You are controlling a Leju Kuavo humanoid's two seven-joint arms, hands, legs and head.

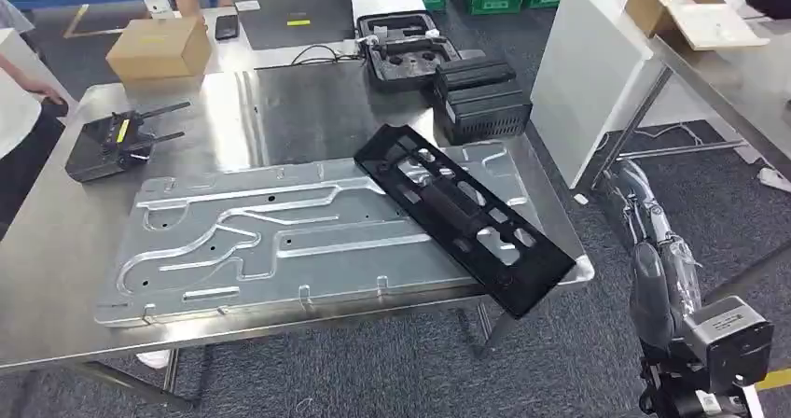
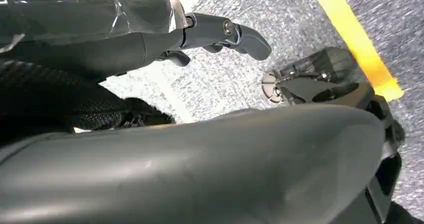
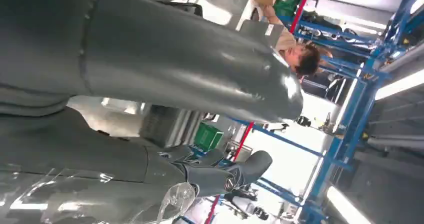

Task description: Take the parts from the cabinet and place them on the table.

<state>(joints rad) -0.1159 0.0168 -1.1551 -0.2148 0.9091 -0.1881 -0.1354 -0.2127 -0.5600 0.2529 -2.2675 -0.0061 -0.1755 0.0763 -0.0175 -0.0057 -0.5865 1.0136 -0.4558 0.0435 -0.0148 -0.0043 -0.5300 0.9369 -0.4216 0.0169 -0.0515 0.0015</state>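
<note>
- Two parts already lie on the steel surface (image 1: 56, 250): a large grey plate (image 1: 280, 241) lies flat, and a black frame (image 1: 462, 215) rests slantwise across the plate's right end, one corner jutting past the surface edge.
- Judging by this, the placing step for these parts looks done; the robot seems to be between trips, with neither hand carrying anything.
- The right hand (image 1: 648, 215) hangs beside the surface, off the frame's right, well clear of it and lower than the surface top. Its fingers lie loosely apart and hold nothing; the right wrist view shows the fingers (image 3: 235, 171) extended with air between them.
- The left hand (image 2: 220, 34) hangs over the carpet floor (image 2: 300, 24), near a yellow line (image 2: 357, 39); its fingers stretch out with nothing in them.
- If more parts remain, the next move probably calls for a turn toward the cabinet and a reach into it with an empty hand.
- The frame's overhanging corner is a likely snag as the right arm swings past.
- A black controller (image 1: 117, 143) sits left of the plate, a person's sleeve (image 1: 14, 110) beyond it.
</note>
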